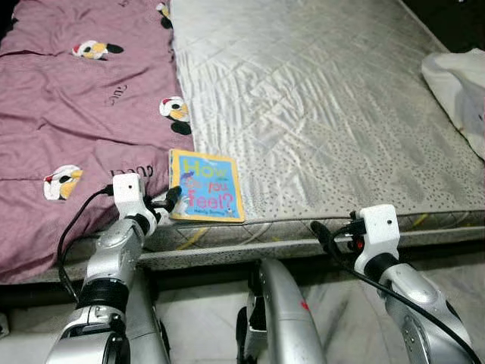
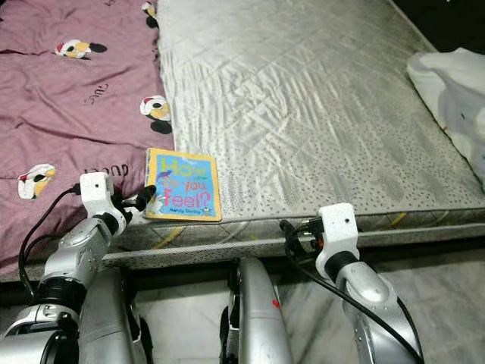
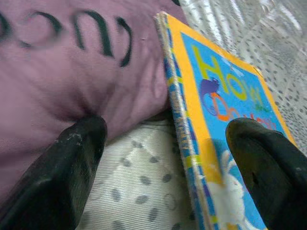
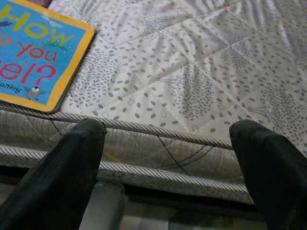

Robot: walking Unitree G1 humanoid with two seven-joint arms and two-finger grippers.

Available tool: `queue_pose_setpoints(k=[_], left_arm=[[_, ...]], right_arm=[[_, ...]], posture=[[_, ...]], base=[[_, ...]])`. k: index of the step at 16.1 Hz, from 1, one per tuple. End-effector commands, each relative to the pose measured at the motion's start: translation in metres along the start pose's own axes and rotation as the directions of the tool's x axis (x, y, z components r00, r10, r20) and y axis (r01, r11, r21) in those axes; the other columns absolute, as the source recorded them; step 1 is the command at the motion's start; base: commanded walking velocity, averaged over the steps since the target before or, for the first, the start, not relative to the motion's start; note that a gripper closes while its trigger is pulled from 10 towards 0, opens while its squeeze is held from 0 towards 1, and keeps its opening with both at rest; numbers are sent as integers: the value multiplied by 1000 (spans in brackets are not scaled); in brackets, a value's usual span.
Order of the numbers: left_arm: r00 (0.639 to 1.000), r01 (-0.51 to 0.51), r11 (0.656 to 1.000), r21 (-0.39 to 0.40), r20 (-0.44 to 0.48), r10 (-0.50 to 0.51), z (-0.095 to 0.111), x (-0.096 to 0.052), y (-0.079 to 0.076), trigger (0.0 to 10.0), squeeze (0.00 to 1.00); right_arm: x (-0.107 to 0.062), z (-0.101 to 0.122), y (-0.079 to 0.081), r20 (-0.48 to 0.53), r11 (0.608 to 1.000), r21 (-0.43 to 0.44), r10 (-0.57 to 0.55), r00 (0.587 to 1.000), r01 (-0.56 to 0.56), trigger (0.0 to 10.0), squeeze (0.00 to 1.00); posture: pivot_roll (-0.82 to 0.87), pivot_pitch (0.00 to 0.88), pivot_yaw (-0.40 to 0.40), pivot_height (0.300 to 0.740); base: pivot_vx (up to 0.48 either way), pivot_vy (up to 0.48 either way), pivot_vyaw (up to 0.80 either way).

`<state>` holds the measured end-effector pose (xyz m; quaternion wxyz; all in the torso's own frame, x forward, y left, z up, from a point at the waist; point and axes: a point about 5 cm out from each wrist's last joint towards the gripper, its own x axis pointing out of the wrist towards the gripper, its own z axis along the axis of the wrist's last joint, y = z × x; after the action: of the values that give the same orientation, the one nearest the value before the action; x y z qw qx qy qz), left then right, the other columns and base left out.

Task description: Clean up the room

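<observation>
The left gripper [image 1: 173, 199] stood open at the near left edge of the book [image 1: 206, 186], one finger over the cover and one beside the pink blanket [image 1: 76, 114]. The book lay on the mattress [image 1: 318, 114] near its front edge. The step seemed the grasp; next the fingers should close on the edge. The right gripper [image 1: 322, 231] waited open, apart.

Scene is evenly lit w/ soft indoor light; sheen is seen on the quilted mattress [image 1: 318, 114]. Head views are sharp. Far top-right corner is left dark. Dark shadow is cast under the bed edge. In wrist views, near black fingers [image 3: 72, 172] are blurred, out of focus.
</observation>
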<state>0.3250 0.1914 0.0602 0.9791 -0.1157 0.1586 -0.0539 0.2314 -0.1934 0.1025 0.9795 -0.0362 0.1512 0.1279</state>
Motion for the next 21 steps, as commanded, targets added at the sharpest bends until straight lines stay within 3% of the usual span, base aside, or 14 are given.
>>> queue_pose_setpoints(k=[1,5,7,8,9,10,11,12,13,14,18,19,20,21], left_arm=[[998,51,999,-3,-49,-51,-7,3,-9,10000,0],[992,88,996,-10,-88,-89,-14,4,-12,10000,0],[980,107,994,-33,-165,-111,-27,1,-9,10000,0],[979,104,993,-56,-169,-112,-29,1,-8,10000,0],[977,125,988,-90,-163,-139,-28,1,-8,10000,0],[974,135,985,-104,-166,-151,-27,1,-8,5490,0],[973,138,985,-108,-169,-155,-26,2,-7,5490,0],[972,140,984,-110,-172,-158,-24,4,-6,1098,0],[971,147,982,-119,-173,-166,-22,6,-6,2353,0],[968,160,979,-126,-173,-181,-19,8,-7,9725,0],[970,172,977,-125,-155,-190,-5,12,-4,10000,0],[968,181,974,-135,-152,-201,-4,12,-3,7412,0],[956,217,965,-145,-170,-240,-4,12,-4,0,0],[950,233,962,-144,-179,-257,-4,12,-5,0,0]], right_arm=[[-1,1,-4,-11,1000,-7,-9,1000,8,10000,0],[0,1,-3,-14,1000,-10,-5,1000,5,10000,0],[2,4,-5,-5,999,30,-24,1000,25,10000,0],[2,8,-3,9,995,96,-9,1000,8,10000,0],[-1,13,5,21,992,67,102,995,-103,10000,0],[-4,15,12,24,980,88,178,984,-179,10000,0],[-6,16,15,26,971,102,214,976,-216,10000,0],[-9,18,20,14,950,115,291,957,-291,10000,0],[-10,18,20,-1,945,90,317,948,-316,10000,0],[-10,17,17,-12,949,64,310,951,-309,10000,0],[-8,17,12,-15,960,58,276,961,-275,10000,0],[-7,16,12,-15,960,57,274,962,-273,10000,0],[-6,15,13,-16,962,47,270,963,-269,10000,0],[-5,16,13,-14,963,42,267,964,-266,10000,0]], posture=[[-203,177,-172,555],[-197,176,-172,555],[-194,176,-169,555],[-192,178,-167,555],[-193,182,-168,555],[-195,183,-170,555],[-196,183,-171,555],[-199,182,-172,555],[-202,181,-172,555],[-204,179,-170,555],[-199,172,-164,555],[-197,171,-164,555],[-194,168,-163,555],[-190,166,-163,555]], base=[[0,0,0],[0,0,0],[0,0,0],[0,0,0],[0,0,0],[0,0,0],[0,0,0],[0,0,0],[0,0,0],[0,0,0],[0,0,0],[0,0,0],[0,0,0],[0,0,0]])
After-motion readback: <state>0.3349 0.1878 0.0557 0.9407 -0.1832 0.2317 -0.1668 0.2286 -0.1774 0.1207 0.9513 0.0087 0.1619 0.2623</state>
